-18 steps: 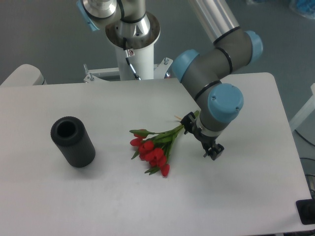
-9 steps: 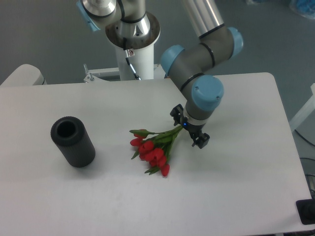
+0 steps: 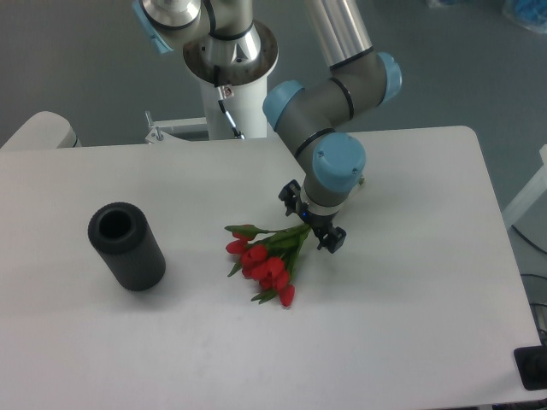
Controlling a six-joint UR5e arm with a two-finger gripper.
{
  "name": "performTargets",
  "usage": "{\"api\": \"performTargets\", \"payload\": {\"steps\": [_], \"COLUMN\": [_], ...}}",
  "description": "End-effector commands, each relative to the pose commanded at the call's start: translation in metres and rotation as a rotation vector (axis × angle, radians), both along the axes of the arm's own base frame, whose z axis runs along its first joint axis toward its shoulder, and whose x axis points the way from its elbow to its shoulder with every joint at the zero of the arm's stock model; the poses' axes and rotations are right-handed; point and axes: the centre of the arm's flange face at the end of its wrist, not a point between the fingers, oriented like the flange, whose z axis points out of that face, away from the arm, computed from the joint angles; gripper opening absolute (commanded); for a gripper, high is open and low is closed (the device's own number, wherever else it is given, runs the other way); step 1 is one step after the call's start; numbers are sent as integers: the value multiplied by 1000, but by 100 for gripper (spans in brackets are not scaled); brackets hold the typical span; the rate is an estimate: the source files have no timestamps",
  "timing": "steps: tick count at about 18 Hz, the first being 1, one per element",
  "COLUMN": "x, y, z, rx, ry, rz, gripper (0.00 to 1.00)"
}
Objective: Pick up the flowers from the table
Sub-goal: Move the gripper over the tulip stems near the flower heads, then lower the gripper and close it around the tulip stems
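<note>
The flowers (image 3: 267, 263), red blooms with green leaves and thin green stems, lie on the white table (image 3: 410, 325) near its middle, blooms toward the front left and stems running up to the right. My gripper (image 3: 311, 219) is open, pointing down, with its two fingers straddling the stems just right of the leaves. The wrist hides part of the stems. I cannot tell whether the fingers touch the stems.
A black hollow cylinder (image 3: 126, 245) stands on the table at the left, well apart from the flowers. The robot's white base column (image 3: 231, 85) rises behind the table's back edge.
The gripper has moved left along the stems, from beside the stem ends to over the stems close to the leaves. The flowers and the cylinder have not moved.
</note>
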Motion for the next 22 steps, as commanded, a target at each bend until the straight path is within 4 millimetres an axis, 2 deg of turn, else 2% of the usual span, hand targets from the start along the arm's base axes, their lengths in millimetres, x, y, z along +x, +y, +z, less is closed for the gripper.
{"api": "performTargets", "payload": {"steps": [7, 8, 9, 11, 12, 13, 19, 22], "x": [9, 9, 9, 8, 7, 5, -11, -22], "y": [10, 11, 11, 12, 11, 12, 10, 18], "z": [-14, -16, -17, -16, -15, -13, 5, 20], "rx": [-6, -7, -8, -9, -6, -3, 11, 29], "ry": [-3, -4, -5, -4, -2, 2, 33, 61], "rz": [1, 1, 1, 1, -5, -3, 8, 8], "gripper": [100, 90, 72, 28, 13, 1, 0, 1]}}
